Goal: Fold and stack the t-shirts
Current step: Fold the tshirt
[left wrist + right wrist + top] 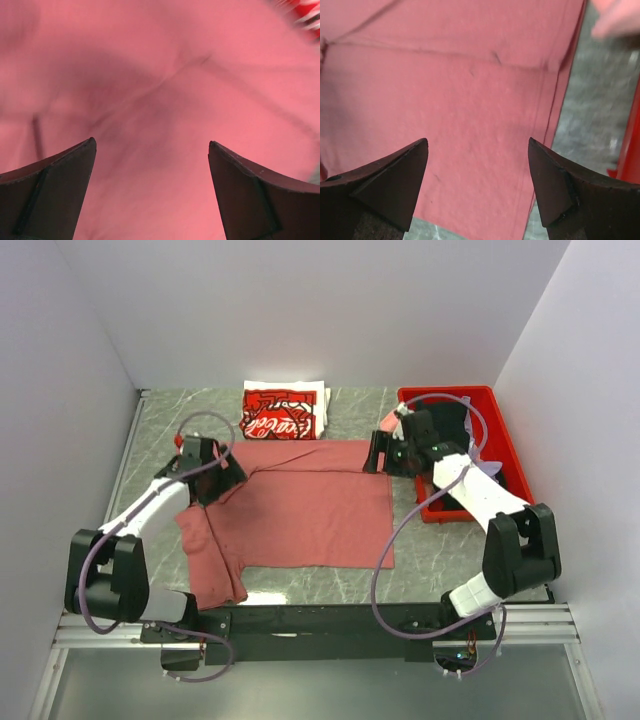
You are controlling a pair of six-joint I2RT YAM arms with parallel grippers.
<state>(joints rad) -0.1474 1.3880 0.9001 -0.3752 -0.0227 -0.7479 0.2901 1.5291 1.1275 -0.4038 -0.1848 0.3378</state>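
Tabletop [440, 560] is mostly taken by the dusty-rose t-shirt [300, 515], its far side folded over toward the middle, with its long axis running left to right. Its sleeve end points toward the left arm, the hem apparently toward the right. Behind it lies the folded red-and-white t-shirt [282, 413]. The left gripper [151, 142] hovers over the far left corner, the right gripper [477, 140] over the far right edge; both gape wide, holding nothing.
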